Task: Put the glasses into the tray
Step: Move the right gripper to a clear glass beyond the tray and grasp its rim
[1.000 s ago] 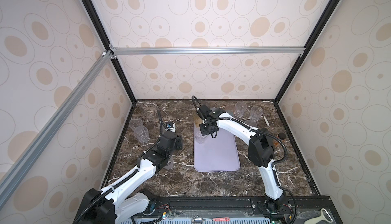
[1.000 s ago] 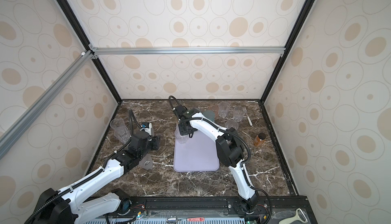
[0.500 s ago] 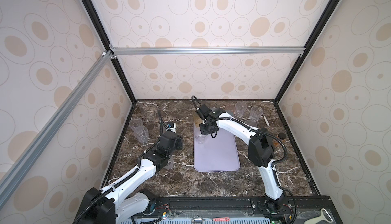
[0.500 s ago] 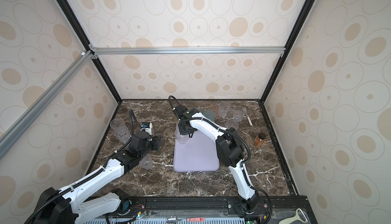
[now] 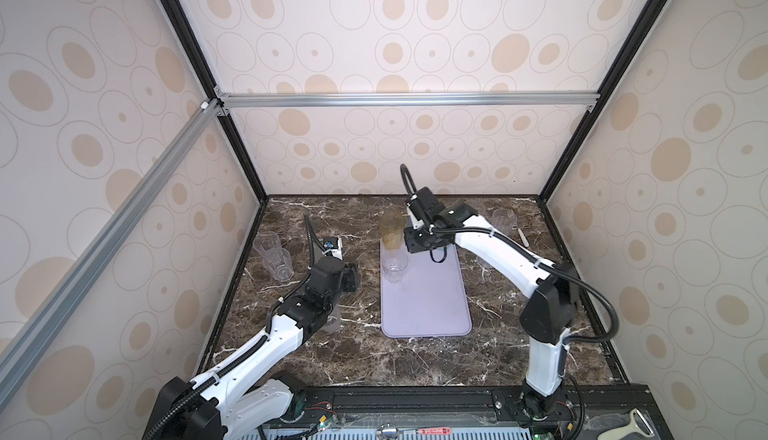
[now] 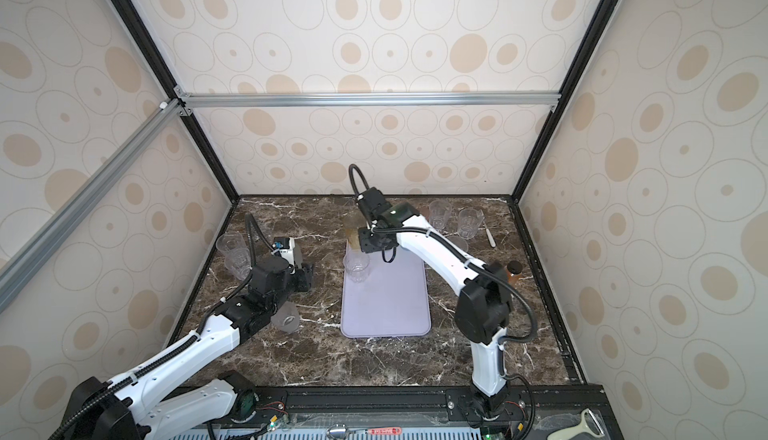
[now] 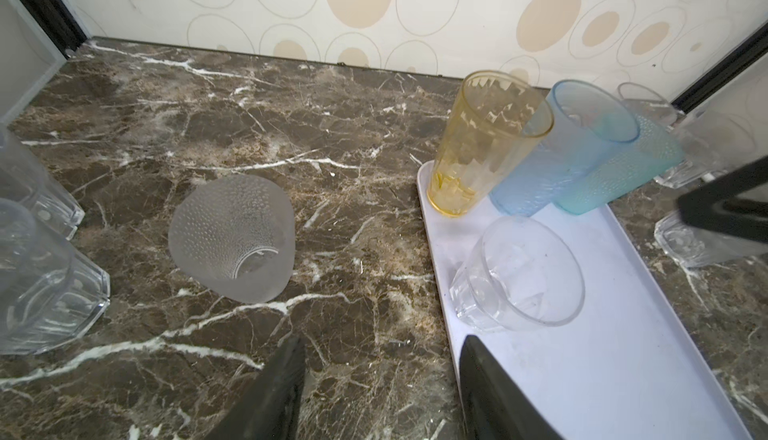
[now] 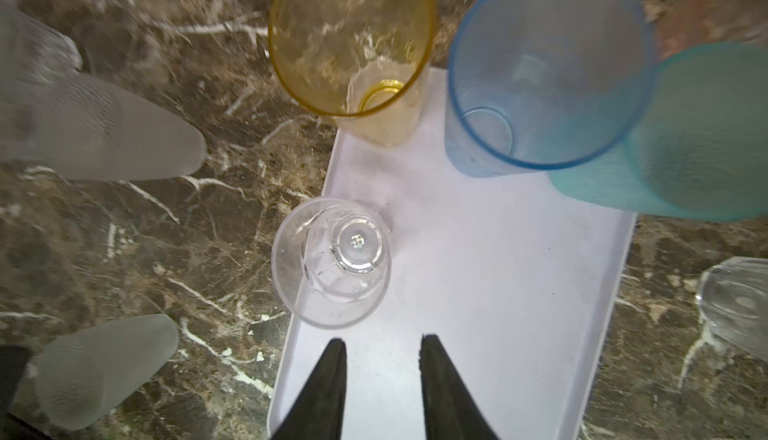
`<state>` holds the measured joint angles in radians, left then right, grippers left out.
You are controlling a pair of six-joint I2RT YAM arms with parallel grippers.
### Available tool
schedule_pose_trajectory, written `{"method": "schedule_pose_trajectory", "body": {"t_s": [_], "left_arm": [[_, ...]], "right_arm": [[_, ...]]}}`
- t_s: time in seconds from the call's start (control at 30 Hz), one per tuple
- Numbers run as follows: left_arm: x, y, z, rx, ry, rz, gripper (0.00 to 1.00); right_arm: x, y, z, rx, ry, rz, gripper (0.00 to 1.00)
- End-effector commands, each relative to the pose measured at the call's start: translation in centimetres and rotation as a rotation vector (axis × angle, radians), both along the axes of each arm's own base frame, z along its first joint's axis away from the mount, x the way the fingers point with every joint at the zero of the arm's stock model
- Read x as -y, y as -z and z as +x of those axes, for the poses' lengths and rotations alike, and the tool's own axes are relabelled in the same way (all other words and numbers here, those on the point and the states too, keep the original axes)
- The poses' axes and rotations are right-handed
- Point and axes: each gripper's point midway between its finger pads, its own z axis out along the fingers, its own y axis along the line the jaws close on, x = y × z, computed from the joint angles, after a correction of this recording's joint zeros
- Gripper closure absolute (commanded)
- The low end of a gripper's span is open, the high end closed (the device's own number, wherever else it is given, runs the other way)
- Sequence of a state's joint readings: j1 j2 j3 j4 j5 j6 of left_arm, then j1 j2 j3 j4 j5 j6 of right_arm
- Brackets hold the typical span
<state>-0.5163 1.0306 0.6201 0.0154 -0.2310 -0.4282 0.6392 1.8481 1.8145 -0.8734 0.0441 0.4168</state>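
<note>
Taking 12 o'clock as the back wall: at far left two clear tumblers (image 5: 272,257) stand on the marble, at about 10 o'clock from the left pincer (image 7: 382,342), whose fingers are spread with nothing between them. The frosted glass (image 7: 232,238) stands on the marble at roughly 11 o'clock from that pincer, apart from it. Its long axis runs straight up. The left arm is plainly nearer, so I judge this glass its next pick. The tray (image 5: 428,305) lies just beside that pincer at 3 o'clock. An amber glass (image 5: 391,232) stands in its 11 o'clock corner, with a blue glass (image 8: 540,68) and a teal glass (image 8: 685,134) along the far edge. A short clear glass (image 5: 395,267) stands just toward 6 o'clock of the amber one. The right pincer (image 8: 384,340) hangs over the tray just short of that clear glass, fingers parted, gripping nothing. Against the earlier top views the left arm and the clear glass sit in the same places; the right arm has risen and its jaws have parted.
</note>
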Motion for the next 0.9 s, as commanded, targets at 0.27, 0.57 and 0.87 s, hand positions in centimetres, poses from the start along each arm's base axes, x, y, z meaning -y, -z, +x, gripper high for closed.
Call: {"method": "schedule_pose_trajectory", "body": {"t_s": [0.27, 0.57, 0.87], "left_arm": [[11.4, -6.9, 0.4, 0.283, 0.263, 0.194, 0.42], [23.4, -3.0, -0.9, 0.233, 0.539, 0.303, 0.33], [26.0, 0.5, -1.2, 0.188, 0.614, 0.387, 0.32]], "right_arm": [[20.1, 0.9, 0.8, 0.054, 0.504, -0.025, 0.59], [27.5, 4.5, 0.7, -0.004, 0.728, 0.016, 0.56], [28.1, 7.5, 2.0, -0.091, 0.73, 0.062, 0.58]]}}
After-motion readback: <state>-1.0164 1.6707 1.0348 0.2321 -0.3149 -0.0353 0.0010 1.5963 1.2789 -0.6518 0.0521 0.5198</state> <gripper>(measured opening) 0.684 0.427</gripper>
